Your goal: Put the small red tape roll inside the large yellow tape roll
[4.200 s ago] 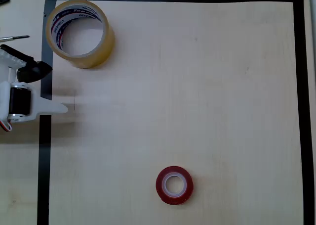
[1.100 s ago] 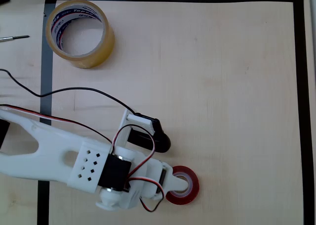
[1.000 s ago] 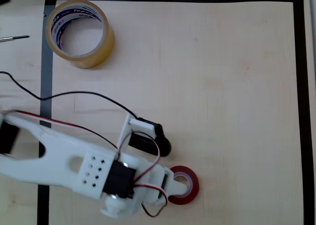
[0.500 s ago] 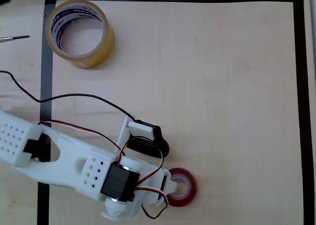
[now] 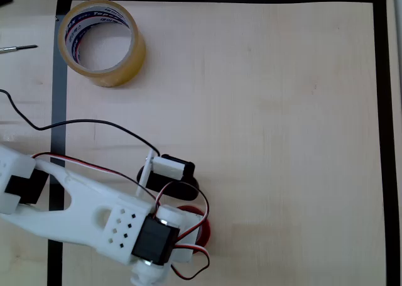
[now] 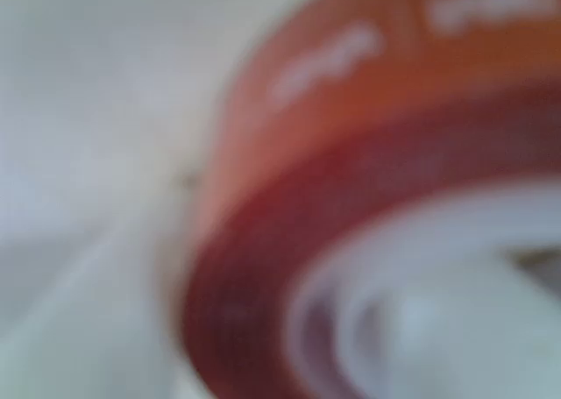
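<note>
Table (image 5: 264, 129) is light wood with a black tape border (image 5: 380, 110) marking the work area. My white arm (image 5: 81, 204) reaches in from the lower left in the overhead view, with red and black wires (image 5: 94, 126) looping over it. The large yellow tape roll (image 5: 100, 41) stands on its flat end in the top left corner, well apart from the arm. The small red tape roll (image 5: 200, 223) is at bottom centre, mostly hidden under the gripper (image 5: 188, 226); I see just a red arc. In the wrist view the roll (image 6: 368, 180) is blurred, very close. The fingers are gripping it.
</note>
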Tool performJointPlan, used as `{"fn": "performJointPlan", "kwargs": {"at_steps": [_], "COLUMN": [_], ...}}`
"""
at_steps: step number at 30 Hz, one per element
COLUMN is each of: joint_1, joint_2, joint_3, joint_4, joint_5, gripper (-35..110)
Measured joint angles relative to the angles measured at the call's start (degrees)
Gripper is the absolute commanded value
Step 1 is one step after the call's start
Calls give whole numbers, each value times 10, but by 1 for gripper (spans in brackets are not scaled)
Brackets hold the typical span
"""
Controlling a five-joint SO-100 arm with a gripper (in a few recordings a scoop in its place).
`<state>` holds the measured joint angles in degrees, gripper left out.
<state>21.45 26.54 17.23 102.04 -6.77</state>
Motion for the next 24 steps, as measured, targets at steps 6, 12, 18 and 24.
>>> {"fn": "performJointPlan", "kwargs": {"at_steps": [6,12,18,24], "joint_1": [-4,-84,-217,-326], "joint_2": [122,359,619,747], "joint_3": [62,230,497,705], "joint_4": [0,1,-11,-35], "joint_5": [-4,-4,-2,9], "gripper": [0,0,0,0]}}
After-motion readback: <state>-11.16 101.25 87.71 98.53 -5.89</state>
